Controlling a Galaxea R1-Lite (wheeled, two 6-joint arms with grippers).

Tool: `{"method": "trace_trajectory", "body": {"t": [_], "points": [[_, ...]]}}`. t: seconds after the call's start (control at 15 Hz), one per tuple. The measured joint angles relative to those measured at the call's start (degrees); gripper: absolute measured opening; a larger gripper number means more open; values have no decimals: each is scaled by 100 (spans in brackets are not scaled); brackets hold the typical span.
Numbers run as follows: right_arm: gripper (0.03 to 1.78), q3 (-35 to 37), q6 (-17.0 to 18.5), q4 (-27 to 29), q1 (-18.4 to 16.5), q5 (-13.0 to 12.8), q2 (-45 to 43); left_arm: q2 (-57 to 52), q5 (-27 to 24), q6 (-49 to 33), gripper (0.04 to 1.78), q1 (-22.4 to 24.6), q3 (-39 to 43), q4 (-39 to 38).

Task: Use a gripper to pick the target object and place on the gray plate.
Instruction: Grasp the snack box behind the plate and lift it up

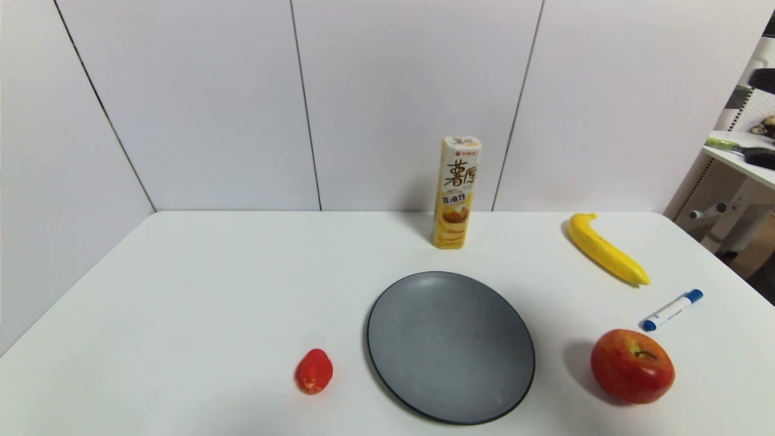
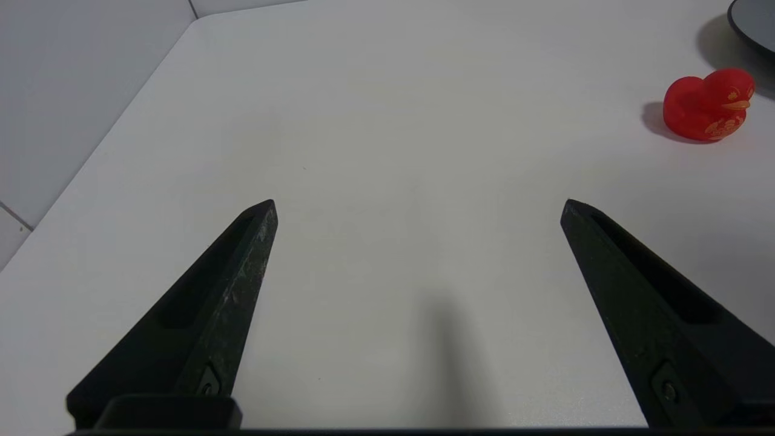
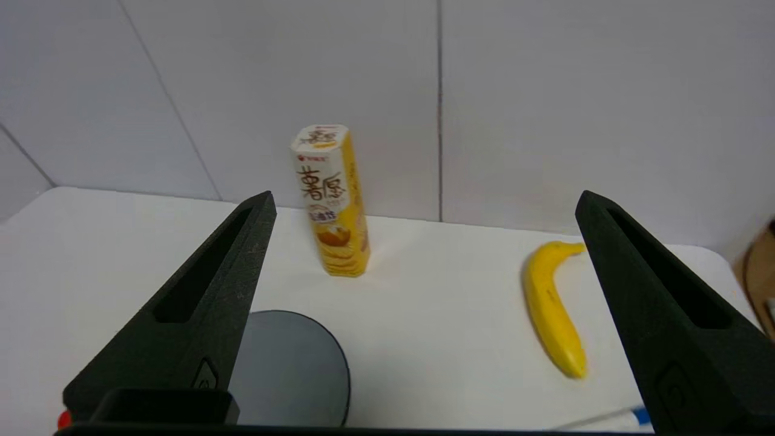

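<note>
Now, from right gripper [image 3: 424, 203] spread wide, reach to upright snack carton [image 3: 332, 203] upper centre, clamp mid-body, keep vertical onto gray plate [image 1: 451, 345].

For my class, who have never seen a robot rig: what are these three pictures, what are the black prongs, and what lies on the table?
One picture looks down from the robot's head; the other two come from cameras on its wrists. The black prongs are fingers of the left gripper and right gripper, both open and holding nothing. On the white table a tall yellow snack carton stands upright behind an empty gray plate. To the right lie a banana, a blue-capped marker and an apple. A red toy duck sits left of the plate.
</note>
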Motion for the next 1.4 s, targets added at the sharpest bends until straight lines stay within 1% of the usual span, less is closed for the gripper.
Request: {"method": "trace_trajectory", "body": {"t": [0.13,0.2,0.27,0.33,0.47,0.53,0.6,0.67,0.73,0.8,0.87,0.93,1.13,1.2,1.27,1.4], "points": [[171,-607,-2,-17,333,112,761,-2,0,0,169,2,0,0],[171,-887,-5,-35,496,216,1152,-2,0,2,169,0,0,0],[171,-1112,-18,-46,636,375,1491,-2,1,0,169,5,0,0],[171,-1276,-62,-50,757,649,1777,-2,0,2,169,2,0,0],[171,-1418,-258,-52,901,1435,2241,-2,-2,2,169,2,0,0],[171,-1438,-379,-59,929,1737,2431,-2,0,2,169,2,0,0],[171,-1451,-439,-66,947,1866,2604,-2,0,2,169,2,0,0],[171,-1460,-443,-95,970,1846,2764,-2,0,0,169,0,0,0],[171,-1469,-423,-162,995,1702,2907,0,0,0,169,2,0,0],[171,-1469,-397,-239,1025,1429,3029,-2,0,0,169,5,0,0],[171,-1467,-300,-272,1078,1070,3120,-2,1,2,169,2,0,0],[171,-1456,-106,-272,1179,635,3196,-2,0,2,169,2,0,0],[171,-1390,817,-241,1604,-880,3412,-2,0,0,169,0,0,0],[171,-1340,1101,-255,1701,-1235,3497,-2,0,2,169,0,0,0],[171,-1312,1221,-283,1740,-1357,3585,-2,0,-2,169,2,0,0],[171,-1285,1313,-390,1770,-1387,3782,0,0,0,169,5,0,0]]}}
